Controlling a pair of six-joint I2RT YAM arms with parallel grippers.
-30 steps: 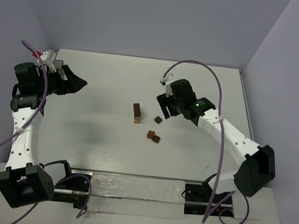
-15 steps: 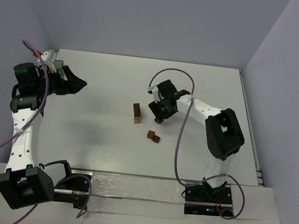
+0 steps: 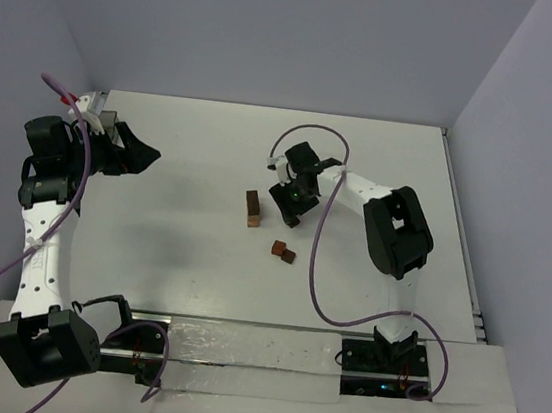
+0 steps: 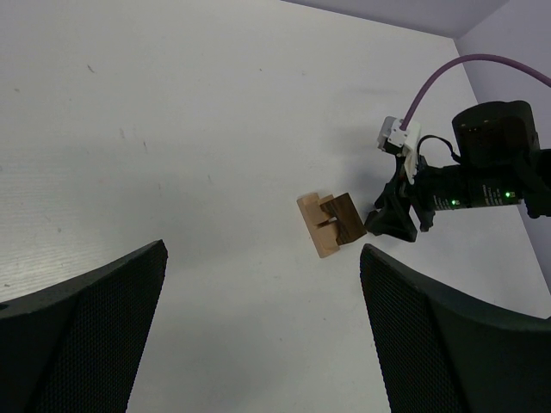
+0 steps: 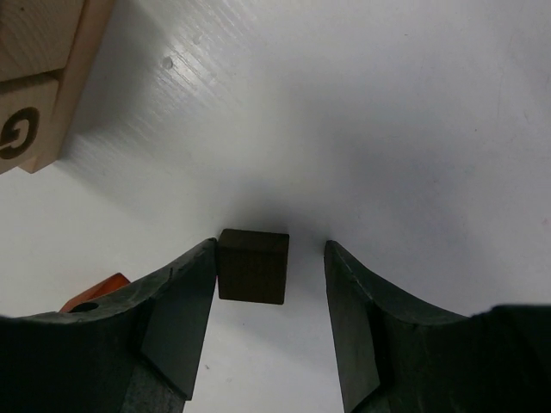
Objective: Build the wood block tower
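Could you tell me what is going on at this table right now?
The right claw is down on the table, its open jaws on either side of a small dark block and not yet closed on it. The started tower of tan and dark wood stands just to its left, and two more loose blocks lie nearer the arms. The left claw hangs open at the far left, holding nothing.

The tower [image 3: 253,208] stands on the surface [image 3: 191,156]; one block [image 5: 253,266] lies just right of it between the right fingers [image 5: 181,318]; two blocks [image 3: 282,253] lie in front
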